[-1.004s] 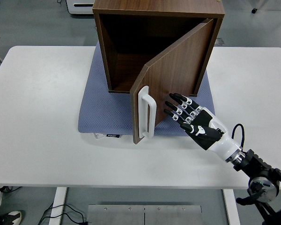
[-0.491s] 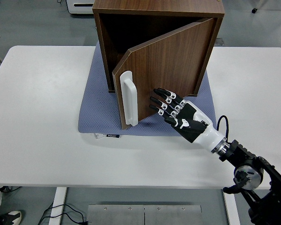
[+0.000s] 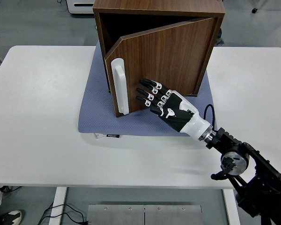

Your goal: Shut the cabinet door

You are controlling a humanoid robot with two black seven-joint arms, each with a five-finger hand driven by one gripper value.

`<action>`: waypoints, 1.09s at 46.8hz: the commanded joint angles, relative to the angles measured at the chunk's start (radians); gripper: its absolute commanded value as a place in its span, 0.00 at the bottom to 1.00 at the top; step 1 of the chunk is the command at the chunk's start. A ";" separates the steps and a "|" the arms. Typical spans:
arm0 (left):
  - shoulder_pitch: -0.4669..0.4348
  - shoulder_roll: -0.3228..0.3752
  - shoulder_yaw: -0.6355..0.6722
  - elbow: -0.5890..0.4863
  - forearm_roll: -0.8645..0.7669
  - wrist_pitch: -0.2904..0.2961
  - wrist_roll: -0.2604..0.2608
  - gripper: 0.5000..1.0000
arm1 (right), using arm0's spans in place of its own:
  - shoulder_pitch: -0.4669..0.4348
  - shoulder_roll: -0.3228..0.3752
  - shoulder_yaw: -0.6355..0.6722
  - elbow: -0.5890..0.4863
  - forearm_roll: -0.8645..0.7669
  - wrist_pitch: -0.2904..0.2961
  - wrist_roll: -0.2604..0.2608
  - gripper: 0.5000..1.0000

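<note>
A dark wooden cabinet (image 3: 131, 9) stands on a blue-grey mat at the table's back centre. Its door (image 3: 168, 56), hinged on the right, is slightly ajar, with a narrow gap left at the upper left. A white handle (image 3: 119, 86) runs down the door's left edge. My right hand (image 3: 152, 96) reaches in from the lower right with its fingers (image 3: 147, 90) stretched out and their tips at the door's lower front, just right of the handle. It grips nothing. The left arm is out of view.
The blue-grey mat (image 3: 96, 110) spreads out under and in front of the cabinet on the white table (image 3: 37, 117). Bare tabletop lies to the left and right. Grey floor and a white unit (image 3: 79, 5) show beyond the far edge.
The door has swung leftward from about half open to nearly shut. My right hand has followed it up and to the left, fingertips at its front.
</note>
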 commanded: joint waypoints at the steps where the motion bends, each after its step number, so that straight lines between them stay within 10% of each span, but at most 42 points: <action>1: -0.001 0.000 0.000 0.000 0.000 0.000 0.000 1.00 | 0.016 0.000 -0.006 -0.020 0.000 0.000 0.000 1.00; 51: 0.001 0.000 0.000 0.000 0.000 0.000 0.000 1.00 | 0.247 0.000 0.002 -0.235 0.038 -0.023 -0.002 1.00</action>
